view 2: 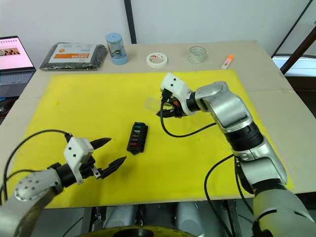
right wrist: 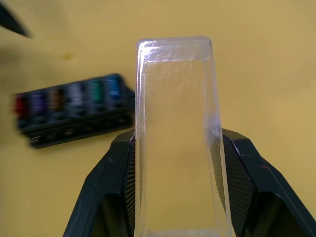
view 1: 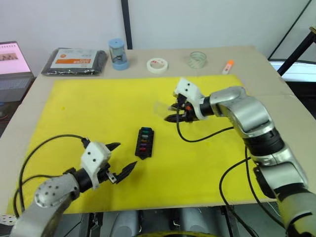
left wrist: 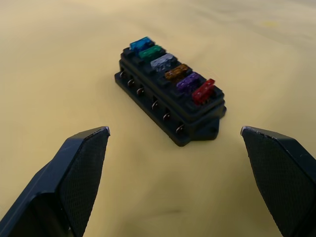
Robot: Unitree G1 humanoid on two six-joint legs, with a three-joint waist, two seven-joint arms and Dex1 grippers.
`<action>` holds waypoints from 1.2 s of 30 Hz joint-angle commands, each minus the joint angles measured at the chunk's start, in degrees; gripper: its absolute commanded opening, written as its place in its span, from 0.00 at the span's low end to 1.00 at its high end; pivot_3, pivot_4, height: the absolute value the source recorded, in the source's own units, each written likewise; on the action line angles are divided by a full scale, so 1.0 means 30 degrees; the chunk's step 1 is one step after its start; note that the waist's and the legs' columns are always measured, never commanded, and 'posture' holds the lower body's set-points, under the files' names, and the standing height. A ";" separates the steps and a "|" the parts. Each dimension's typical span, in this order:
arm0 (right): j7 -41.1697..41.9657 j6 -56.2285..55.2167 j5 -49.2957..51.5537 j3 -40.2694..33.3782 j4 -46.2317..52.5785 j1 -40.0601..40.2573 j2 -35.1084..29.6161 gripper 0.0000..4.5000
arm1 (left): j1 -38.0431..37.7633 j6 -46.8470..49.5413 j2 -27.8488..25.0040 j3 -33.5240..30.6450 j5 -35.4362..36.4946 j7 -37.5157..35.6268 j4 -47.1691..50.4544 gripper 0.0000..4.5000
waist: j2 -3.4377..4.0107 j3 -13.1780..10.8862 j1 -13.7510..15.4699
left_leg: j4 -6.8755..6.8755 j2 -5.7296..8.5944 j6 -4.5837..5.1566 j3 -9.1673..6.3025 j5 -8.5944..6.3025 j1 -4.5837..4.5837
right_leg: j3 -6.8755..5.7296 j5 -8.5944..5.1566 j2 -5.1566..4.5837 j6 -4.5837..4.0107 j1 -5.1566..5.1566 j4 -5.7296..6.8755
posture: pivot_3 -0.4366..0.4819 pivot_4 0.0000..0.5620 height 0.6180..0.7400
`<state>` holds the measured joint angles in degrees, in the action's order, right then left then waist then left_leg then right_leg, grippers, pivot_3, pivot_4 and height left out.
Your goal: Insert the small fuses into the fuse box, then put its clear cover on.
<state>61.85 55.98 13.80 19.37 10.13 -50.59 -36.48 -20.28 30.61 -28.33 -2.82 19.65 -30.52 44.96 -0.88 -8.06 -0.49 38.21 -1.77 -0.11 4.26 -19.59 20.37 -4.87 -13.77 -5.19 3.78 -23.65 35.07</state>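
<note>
The black fuse box (view 1: 144, 142) lies mid-mat with the small fuses (left wrist: 168, 71) seated in a row along its top: teal, green, clear, tan, purple, red. My right gripper (view 1: 174, 111) hovers above the mat beyond the box, shut on the clear cover (right wrist: 176, 133), which sticks out past the fingertips; the cover (view 1: 162, 107) shows faintly in the head view. My left gripper (view 1: 122, 158) rests low on the mat near the box's front-left, open and empty, its fingers (left wrist: 74, 173) spread wide short of the box.
A yellow mat (view 1: 89, 108) covers the table. Along the far edge lie a black packet with orange label (view 1: 74, 61), a blue cylinder (view 1: 118, 54), a white tape roll (view 1: 157, 64), a clear tape roll (view 1: 197, 59) and an orange marker (view 1: 227, 66). A laptop (view 1: 14, 64) stands far left.
</note>
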 commanded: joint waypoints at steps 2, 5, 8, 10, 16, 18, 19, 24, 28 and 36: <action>0.1376 -0.0014 0.1536 -0.0677 0.2527 -0.0011 -0.1284 0.42 | -0.0454 -0.1140 0.1521 0.1819 -0.1691 0.2203 0.0283 1.00 | -0.0029 0.0017 -0.0040 | 0.0001 -0.0006 0.0016 -0.0002 -0.0009 -0.0016 | -0.0003 0.0000 0.0005 0.0000 0.0011 -0.0004 | 0.48 0.27 1.00; 0.1299 -0.0066 0.1763 -0.0686 0.2749 -0.0076 -0.1768 0.42 | -0.0510 -0.0971 0.3042 0.2529 -0.1952 0.3559 0.0154 1.00 | -0.0029 0.0018 -0.0042 | 0.0005 -0.0005 0.0035 0.0004 -0.0020 -0.0044 | -0.0005 -0.0002 -0.0010 -0.0003 0.0020 -0.0029 | 0.48 0.27 1.00; 0.0959 0.0177 0.1959 -0.0692 0.2845 -0.0380 -0.1851 0.42 | -0.0417 -0.0632 0.3980 0.3060 -0.2026 0.4251 -0.0252 1.00 | -0.0027 0.0017 -0.0059 | 0.0006 -0.0010 0.0035 0.0003 -0.0020 -0.0046 | -0.0004 -0.0003 -0.0007 -0.0005 0.0014 -0.0018 | 0.48 0.27 1.00; 0.0784 0.0400 0.2132 -0.0730 0.2938 -0.0536 -0.1782 0.42 | -0.0360 -0.0508 0.4046 0.3437 -0.2181 0.4379 -0.0505 1.00 | -0.0027 0.0017 -0.0064 | 0.0006 -0.0012 0.0036 0.0005 -0.0020 -0.0045 | -0.0004 -0.0003 -0.0003 -0.0006 0.0011 -0.0016 | 0.48 0.27 1.00; 0.0331 0.0955 0.2721 -0.0835 0.3244 -0.1007 -0.1727 0.42 | -0.0369 -0.0050 0.4188 0.4545 -0.2935 0.5152 -0.0768 1.00 | -0.0027 0.0016 -0.0043 | 0.0007 -0.0010 0.0036 0.0005 -0.0020 -0.0037 | -0.0006 -0.0003 -0.0008 -0.0006 0.0004 -0.0018 | 0.48 0.27 1.00; 0.0163 0.1143 0.2936 -0.0857 0.3378 -0.1128 -0.1700 0.42 | -0.0217 0.0071 0.4261 0.4955 -0.3222 0.5439 -0.0812 1.00 | -0.0027 0.0016 -0.0005 | 0.0007 -0.0007 0.0036 0.0004 -0.0020 -0.0037 | -0.0006 -0.0004 -0.0011 -0.0006 0.0007 -0.0021 | 0.48 0.27 1.00; 0.0084 0.1223 0.3038 -0.0870 0.3442 -0.1159 -0.1682 0.42 | -0.0140 0.0146 0.4310 0.5168 -0.3396 0.5588 -0.0836 1.00 | -0.0027 0.0016 -0.0004 | 0.0007 -0.0003 0.0037 0.0004 -0.0020 -0.0037 | -0.0006 -0.0004 -0.0018 -0.0006 0.0007 -0.0021 | 0.48 0.27 1.00; -0.0291 0.1342 0.3403 -0.0900 0.3605 -0.1253 -0.1557 0.42 | 0.0554 0.0675 0.4973 0.5994 -0.4423 0.6836 -0.1407 1.00 | -0.0026 0.0017 -0.0010 | 0.0007 -0.0001 0.0037 0.0004 -0.0020 -0.0036 | -0.0007 -0.0003 -0.0022 -0.0006 0.0008 -0.0020 | 0.48 0.27 1.00; -0.0495 0.1289 0.3634 -0.0813 0.3647 -0.1282 -0.1515 0.42 | 0.1149 0.0968 0.5682 0.6534 -0.5017 0.7568 -0.1933 1.00 | -0.0027 0.0018 -0.0003 | 0.0008 -0.0001 0.0038 0.0004 -0.0020 -0.0038 | -0.0008 -0.0003 -0.0022 -0.0006 0.0009 -0.0017 | 0.48 0.27 1.00; -0.0666 0.1148 0.3833 -0.0663 0.3747 -0.1212 -0.1516 0.42 | 0.1993 0.0847 0.6675 0.6860 -0.5724 0.8385 -0.2775 1.00 | -0.0025 0.0021 0.0019 | 0.0011 0.0000 0.0038 0.0004 -0.0020 -0.0038 | -0.0009 -0.0003 -0.0026 -0.0005 0.0013 -0.0017 | 0.48 0.27 1.00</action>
<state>60.02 60.06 24.88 19.04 19.59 -52.65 -41.10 -14.58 33.14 -8.71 17.28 2.98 -5.97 37.25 -0.96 -7.99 -0.44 38.24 -1.76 0.01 4.27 -19.65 20.25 -4.89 -13.78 -5.28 3.76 -23.61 35.02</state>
